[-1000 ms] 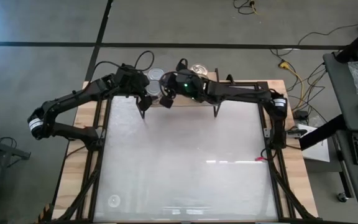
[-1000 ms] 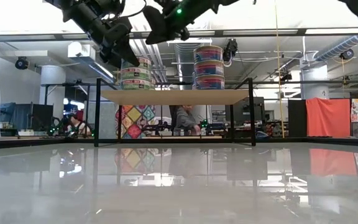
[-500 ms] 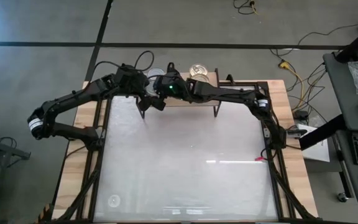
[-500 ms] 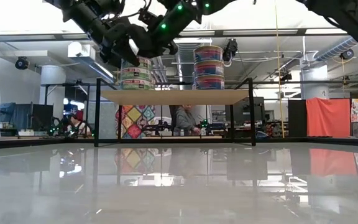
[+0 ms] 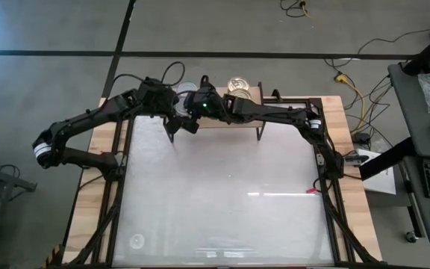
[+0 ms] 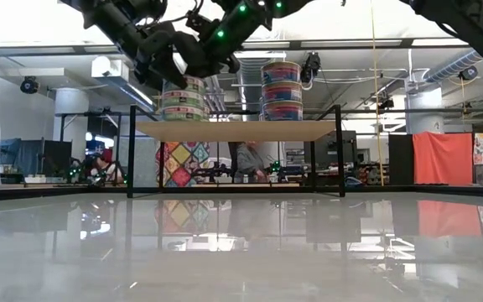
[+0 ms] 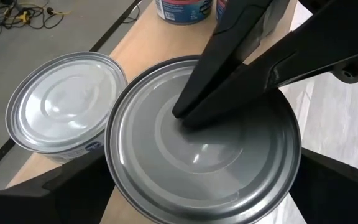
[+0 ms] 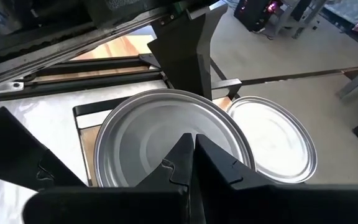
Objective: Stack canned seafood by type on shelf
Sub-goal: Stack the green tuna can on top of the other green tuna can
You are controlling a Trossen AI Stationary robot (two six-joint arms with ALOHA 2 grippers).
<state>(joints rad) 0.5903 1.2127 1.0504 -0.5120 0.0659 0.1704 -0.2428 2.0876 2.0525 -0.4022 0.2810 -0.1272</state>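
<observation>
On the shelf at the table's far edge stand two stacks of canned seafood: a left stack and a right stack. The left stack's top can has a silver lid. My right gripper is shut, with its tips on that lid. My left gripper is open, one finger on either side of the same can; whether they touch it I cannot tell. A second silver-lidded can stands beside it. The gold-lidded can tops the right stack. My right gripper's shut fingertips rest on the top can's silver lid, near its middle. They come slanting down from the table's right side. The can sits upright on top of the left stack.
The shelf's black legs stand on the glossy white tabletop, which has a wooden rim. The two arms cross close together over the shelf's left end. Beyond the table the room shows desks and a seated person.
My right gripper, still shut, has gone toward the table's left edge and down, from just above the left stack onto its top can. It has kept still there for the last half second.
</observation>
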